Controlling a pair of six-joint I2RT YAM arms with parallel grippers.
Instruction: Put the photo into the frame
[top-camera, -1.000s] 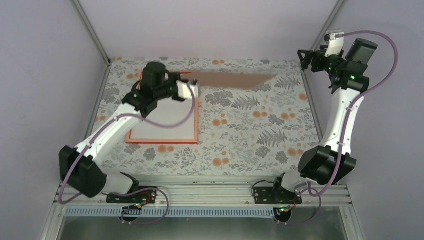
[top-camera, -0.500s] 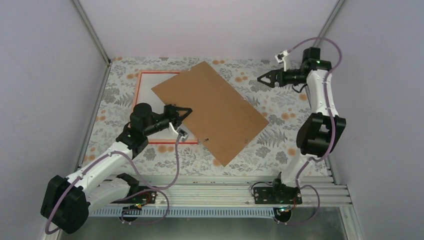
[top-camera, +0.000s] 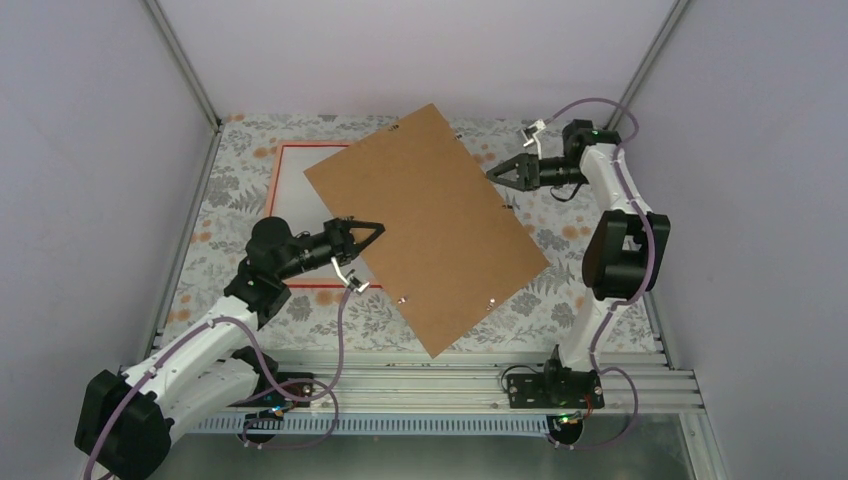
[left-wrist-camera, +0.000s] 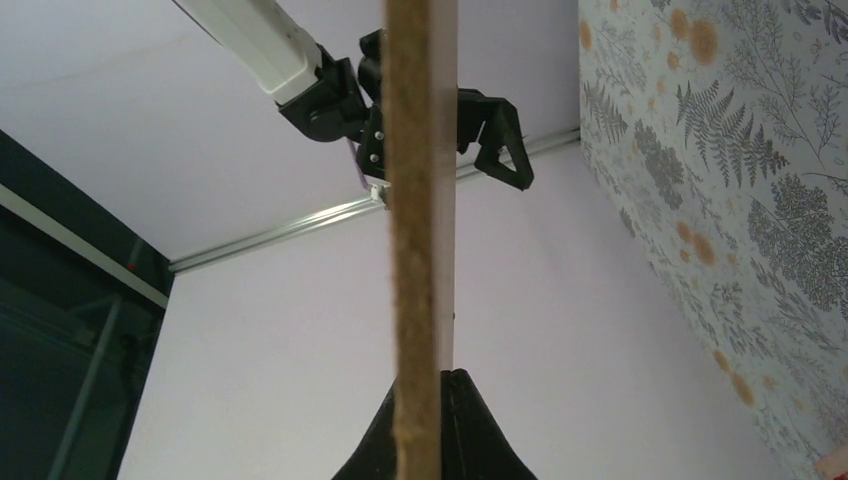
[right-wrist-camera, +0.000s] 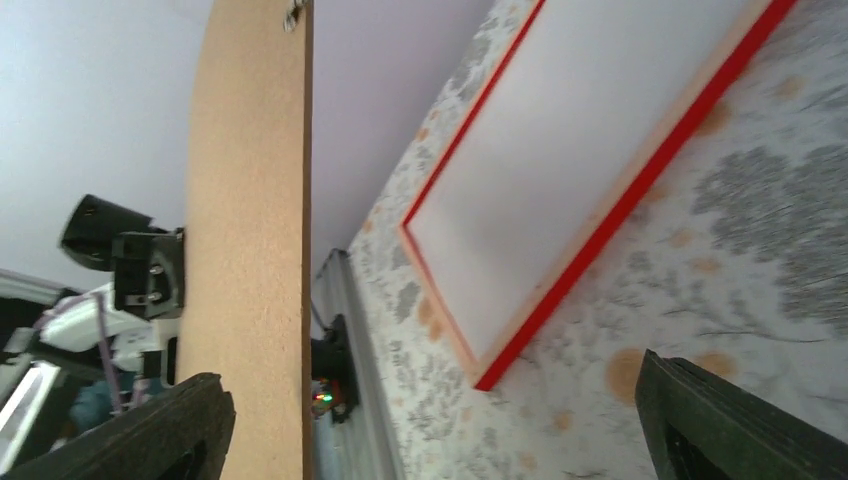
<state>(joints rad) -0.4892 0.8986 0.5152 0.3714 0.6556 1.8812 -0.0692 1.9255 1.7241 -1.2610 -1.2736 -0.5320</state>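
A large brown backing board (top-camera: 430, 220) hangs tilted above the table, and my left gripper (top-camera: 372, 232) is shut on its left edge. In the left wrist view the board (left-wrist-camera: 418, 200) runs edge-on up from the closed gripper (left-wrist-camera: 430, 375). My right gripper (top-camera: 497, 172) stands open at the board's far right edge; its wrist view shows the board (right-wrist-camera: 250, 200) just inside the left finger (right-wrist-camera: 190, 430), and I cannot tell if they touch. The red frame (top-camera: 285, 165) lies flat at the back left with a white sheet (top-camera: 300, 190) inside. The photo is out of view.
The board covers the right part of the frame and the middle of the flowered tablecloth (top-camera: 560, 215). Grey walls with metal corner posts (top-camera: 185, 60) close the table in on three sides. The arm bases sit on the rail (top-camera: 420, 385) at the near edge.
The left arm has drawn back toward the near side and swung the board up over the table's middle. The right arm has come down from the far right corner to the board's edge.
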